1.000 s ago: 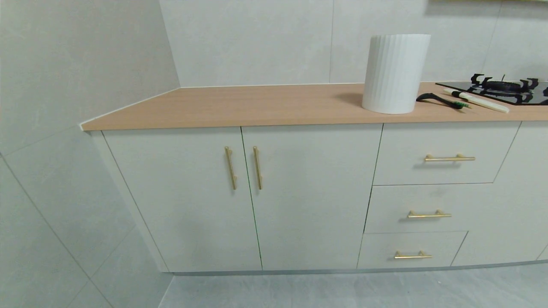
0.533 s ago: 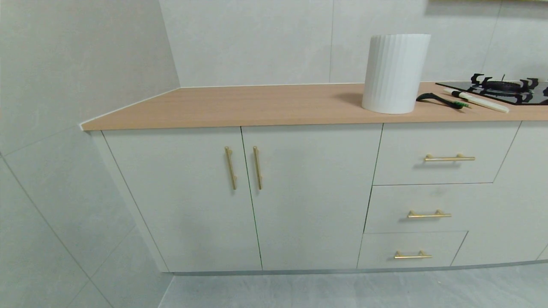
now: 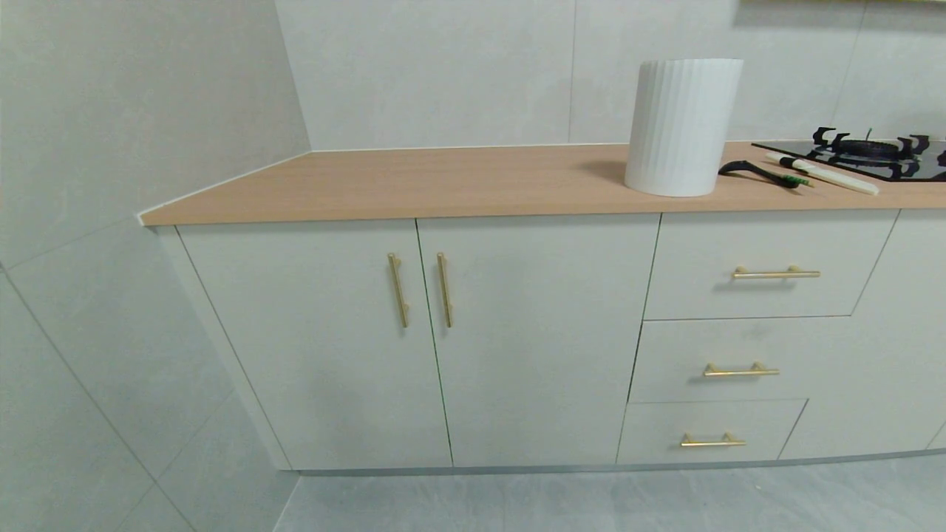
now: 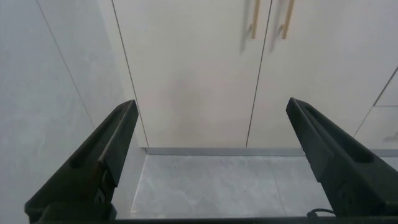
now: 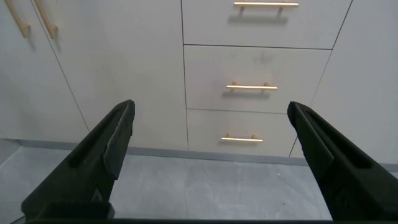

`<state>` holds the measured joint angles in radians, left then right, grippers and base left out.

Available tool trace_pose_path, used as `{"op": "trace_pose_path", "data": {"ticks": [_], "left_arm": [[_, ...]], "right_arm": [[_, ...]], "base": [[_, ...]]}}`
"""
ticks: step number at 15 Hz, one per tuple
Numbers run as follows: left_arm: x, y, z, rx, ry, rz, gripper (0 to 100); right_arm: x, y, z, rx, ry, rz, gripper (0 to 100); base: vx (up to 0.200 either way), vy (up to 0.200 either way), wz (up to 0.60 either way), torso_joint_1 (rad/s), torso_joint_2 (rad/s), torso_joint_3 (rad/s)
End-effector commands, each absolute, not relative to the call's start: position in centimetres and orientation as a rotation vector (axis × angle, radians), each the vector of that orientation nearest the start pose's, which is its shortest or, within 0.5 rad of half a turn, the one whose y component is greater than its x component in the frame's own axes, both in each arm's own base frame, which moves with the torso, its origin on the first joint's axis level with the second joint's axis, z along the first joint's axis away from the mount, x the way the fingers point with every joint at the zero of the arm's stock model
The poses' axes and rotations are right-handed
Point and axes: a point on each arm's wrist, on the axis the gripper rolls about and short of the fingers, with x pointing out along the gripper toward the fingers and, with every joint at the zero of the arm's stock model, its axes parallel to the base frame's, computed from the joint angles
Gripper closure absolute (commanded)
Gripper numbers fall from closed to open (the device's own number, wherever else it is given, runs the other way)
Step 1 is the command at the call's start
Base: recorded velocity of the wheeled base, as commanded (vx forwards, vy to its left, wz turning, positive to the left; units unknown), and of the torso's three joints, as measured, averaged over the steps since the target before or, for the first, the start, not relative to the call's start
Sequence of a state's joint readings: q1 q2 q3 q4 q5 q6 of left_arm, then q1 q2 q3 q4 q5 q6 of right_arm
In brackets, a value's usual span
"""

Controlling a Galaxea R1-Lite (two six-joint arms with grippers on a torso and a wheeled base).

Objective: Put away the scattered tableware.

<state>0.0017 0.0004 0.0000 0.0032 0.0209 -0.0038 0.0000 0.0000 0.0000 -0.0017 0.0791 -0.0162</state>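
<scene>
The scattered tableware lies on the wooden countertop (image 3: 443, 181), toward the robot's right. There is a black utensil (image 3: 757, 174) with a curved end, and just beside it a pale stick-like utensil (image 3: 828, 176) that has a dark part on one end. The far end of the pale one reaches the edge of the black hob (image 3: 872, 151). I cannot tell if the two utensils touch each other. A tall white ribbed container (image 3: 681, 127) stands upright on the countertop, close to the black utensil on its left side.

Both arms are low, in front of the cabinet and well apart from the tableware. The left gripper (image 4: 211, 104) has its jaws spread wide with nothing between them; beyond it are the two cabinet doors (image 4: 205, 68) with vertical golden handles (image 4: 268, 18) and the grey floor (image 4: 217, 186). The right gripper (image 5: 211, 106) is also spread wide and holds nothing — it faces the stack of drawers (image 5: 255, 74), which all are closed.
</scene>
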Motion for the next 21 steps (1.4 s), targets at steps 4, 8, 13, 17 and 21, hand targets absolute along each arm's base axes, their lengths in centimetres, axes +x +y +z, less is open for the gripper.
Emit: {"op": "trace_pose_path", "data": {"ticks": [4, 8, 13, 17, 21], "left_arm": [[-2.28, 0.04, 7.50, -0.006, 0.005, 0.023, 0], [-2.28, 0.04, 7.52, -0.006, 0.003, 0.023, 0], [-2.28, 0.04, 7.52, -0.006, 0.003, 0.023, 0], [-2.28, 0.04, 7.52, -0.006, 0.003, 0.023, 0], [-2.28, 0.04, 7.52, -0.008, 0.003, 0.023, 0]], "right_arm": [[-2.25, 0.18, 7.57, -0.017, 0.002, 0.081, 0], [-2.26, 0.18, 7.57, -0.017, 0.001, 0.081, 0], [-2.28, 0.18, 7.57, -0.015, -0.001, 0.081, 0], [-2.28, 0.18, 7.57, -0.015, -0.001, 0.081, 0], [-2.28, 0.18, 7.57, -0.015, -0.001, 0.081, 0]], "base": [[0.000, -0.150, 0.00, 0.001, 0.01, -0.001], [0.000, -0.200, 0.00, 0.001, 0.00, -0.001], [0.000, -0.200, 0.00, -0.001, 0.00, 0.004], [0.000, -0.200, 0.00, 0.004, 0.00, 0.011], [0.000, -0.100, 0.00, 0.000, 0.00, 0.002]]}}
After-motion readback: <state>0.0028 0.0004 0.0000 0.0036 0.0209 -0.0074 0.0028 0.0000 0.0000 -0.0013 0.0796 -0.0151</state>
